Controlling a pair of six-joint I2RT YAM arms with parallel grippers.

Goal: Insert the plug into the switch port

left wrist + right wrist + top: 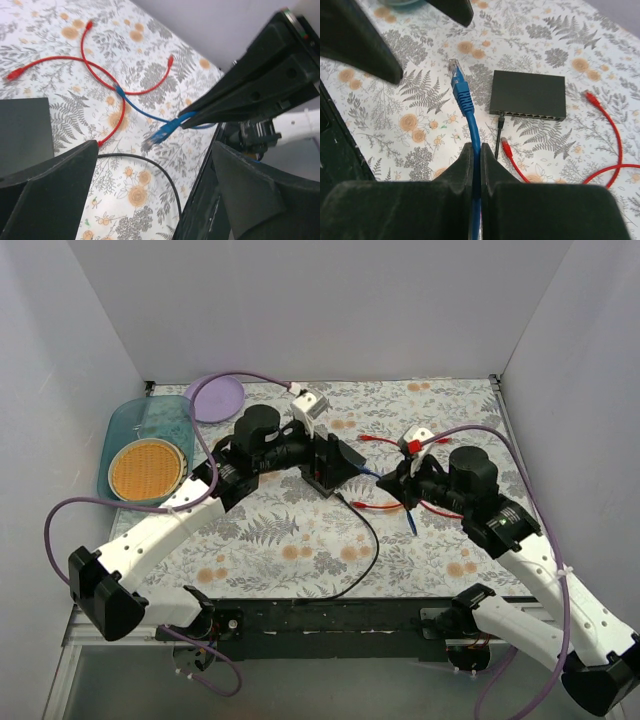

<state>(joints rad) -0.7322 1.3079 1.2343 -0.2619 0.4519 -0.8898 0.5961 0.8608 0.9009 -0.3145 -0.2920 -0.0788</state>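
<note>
The switch [345, 455] is a flat black box on the floral cloth at the middle; its port row faces the right wrist view [527, 95], with a black cable [499, 131] plugged in at its left end. My right gripper [392, 480] is shut on a blue cable [475, 135] and holds its plug [457, 80] in the air, right of the switch and apart from it. My left gripper [322, 472] hovers open and empty beside the switch [25, 130]. Between its fingers [50, 190] the blue plug [160, 135] shows.
Red cables [375, 505] lie loose on the cloth right of the switch, one red plug [506, 145] just in front of the ports. The black cable [370, 540] loops toward the near edge. A teal tray [135, 420] and a purple plate [215, 397] sit at the back left.
</note>
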